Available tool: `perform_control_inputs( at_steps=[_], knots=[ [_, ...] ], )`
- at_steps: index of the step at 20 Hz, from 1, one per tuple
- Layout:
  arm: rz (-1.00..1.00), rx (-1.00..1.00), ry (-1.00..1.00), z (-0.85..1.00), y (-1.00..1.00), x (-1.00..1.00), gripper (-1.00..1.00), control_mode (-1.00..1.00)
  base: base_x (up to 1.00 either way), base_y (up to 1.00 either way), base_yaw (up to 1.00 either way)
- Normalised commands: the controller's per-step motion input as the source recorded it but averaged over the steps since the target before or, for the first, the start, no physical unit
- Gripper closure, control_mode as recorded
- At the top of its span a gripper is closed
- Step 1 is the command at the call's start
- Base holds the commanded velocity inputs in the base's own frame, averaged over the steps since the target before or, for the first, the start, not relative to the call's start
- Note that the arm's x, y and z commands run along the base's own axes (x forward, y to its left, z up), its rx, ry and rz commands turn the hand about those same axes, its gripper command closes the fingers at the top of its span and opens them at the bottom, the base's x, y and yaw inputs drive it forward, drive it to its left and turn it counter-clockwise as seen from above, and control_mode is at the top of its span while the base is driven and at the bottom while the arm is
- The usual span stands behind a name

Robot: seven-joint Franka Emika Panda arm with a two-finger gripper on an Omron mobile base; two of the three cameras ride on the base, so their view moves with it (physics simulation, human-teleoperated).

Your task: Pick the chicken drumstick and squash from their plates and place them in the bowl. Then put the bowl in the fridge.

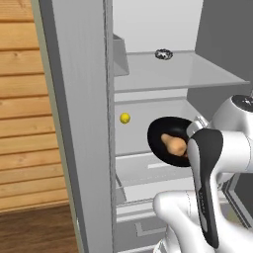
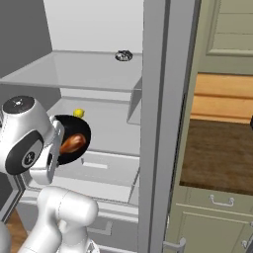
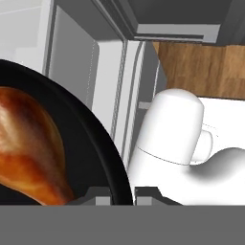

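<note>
Fridge (image 1: 89,99), door open, white interior with a glass upper shelf (image 1: 173,69) and a lower shelf (image 1: 143,170) exposed. Arm reaching in, carrying the bowl (image 1: 163,129) tipped steeply toward the cameras, just above the lower shelf. Bowl rim pinched between the fingers (image 3: 122,194), nearly pressed together on its edge at the bottom of the hand view. Drumstick (image 2: 73,143) lying inside the bowl; pale squash toward the left base camera. Squash also in the bowl, beside the drumstick. Small yellow ball (image 1: 125,118) resting at the back of the lower shelf, apart from the bowl.

Step in hand, as judged: setting the bowl onto the lower shelf. Best done by levelling the bowl first, so nothing rolls out, then lowering slowly, clear of the ball and shelf edge, releasing only once the base sits flat.
</note>
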Motion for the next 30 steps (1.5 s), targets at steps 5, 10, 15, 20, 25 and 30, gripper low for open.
perform_control_inputs(
  at_steps=[5,10,15,20,25,30],
  knots=[
    [0.00,0.00,-0.13,-0.28,0.00,0.26,1.00,-1.00,0.00,0.00,0.00],
    [0.00,0.01,-0.19,-0.45,0.00,0.49,1.00,-1.00,0.00,0.00,0.00],
    [-0.01,0.04,0.00,-0.15,-0.21,0.78,1.00,-1.00,0.00,0.00,0.00],
    [-0.03,0.00,0.00,-0.21,-0.07,0.55,1.00,-1.00,0.00,0.00,0.00],
    [-0.02,0.00,0.00,-0.36,-0.12,0.58,1.00,-1.00,0.00,0.00,0.00],
    [-0.07,0.00,0.04,-0.22,-0.11,0.78,1.00,-1.00,0.00,0.00,0.00]
  ],
)
